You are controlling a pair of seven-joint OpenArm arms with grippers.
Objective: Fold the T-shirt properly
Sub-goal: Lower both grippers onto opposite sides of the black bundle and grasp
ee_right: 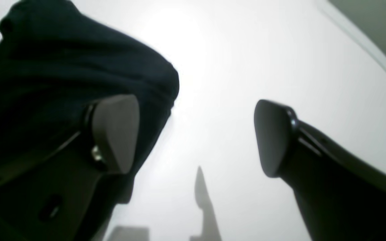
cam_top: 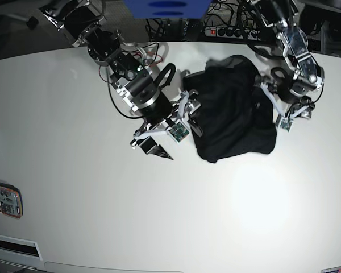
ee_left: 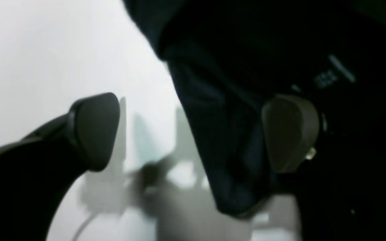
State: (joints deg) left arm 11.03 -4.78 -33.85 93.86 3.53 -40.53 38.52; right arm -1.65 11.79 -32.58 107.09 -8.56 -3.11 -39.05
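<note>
While the left wrist view is dim and blurred, the left gripper (ee_left: 193, 134) shows both pads spread wide. One pad (ee_left: 94, 130) stands over bare white table (ee_left: 45, 50); the other pad (ee_left: 290, 132) lies against the black T-shirt (ee_left: 219, 127), whose fold hangs down between the two. Nothing is clamped.

Right wrist view: the right gripper (ee_right: 196, 137) also stands well open and holds nothing. Its one pad (ee_right: 116, 132) is beside the T-shirt (ee_right: 62, 73); the other pad (ee_right: 273, 137) is over bare table (ee_right: 230, 50).

Base view: the T-shirt (cam_top: 233, 111) lies bunched in a rumpled heap on the table (cam_top: 102, 199), toward the far side, between the two arms. The right gripper (cam_top: 170, 128) sits at the heap's near-left edge; the left gripper (cam_top: 287, 111) sits at its right edge. An orange-edged device (cam_top: 3, 199) lies at the table's left rim, well apart.
</note>
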